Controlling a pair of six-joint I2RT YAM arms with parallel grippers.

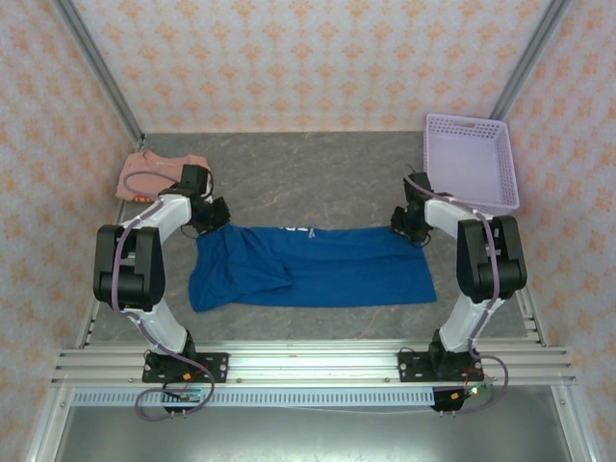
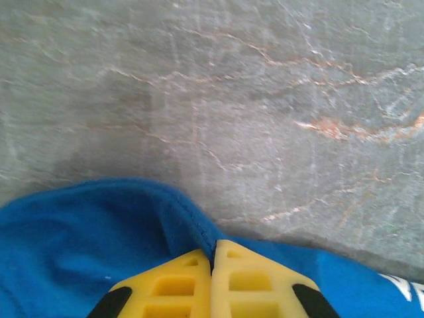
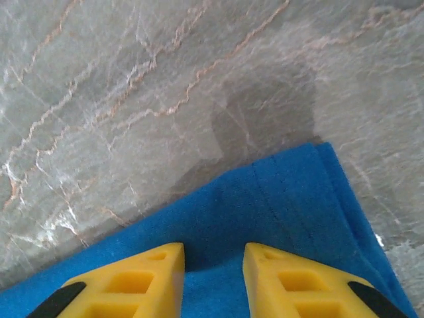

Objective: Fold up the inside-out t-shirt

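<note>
Gray bench (image 1: 318, 173) holds the blue t-shirt (image 1: 318, 265), flat in the middle. Purple basket (image 1: 469, 120) at 1 o'clock, pink shirt (image 1: 159, 173) at 10. L gripper (image 2: 213, 255) pinches t-shirt's 10 o'clock edge. R gripper (image 3: 213, 255) spread apart over its 2 o'clock corner.

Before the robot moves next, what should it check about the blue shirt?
1. Grip of the left end effector on the far edge of the t-shirt: ok, shut on the cloth.
2. Grip of the right end effector on the other far corner: not ok, it is open over the cloth.
3. The t-shirt lying flat: not ok, its left part is rumpled.
4. The pink shirt and basket clear of the t-shirt: ok.
5. Hidden layers smooth: cannot tell.
</note>
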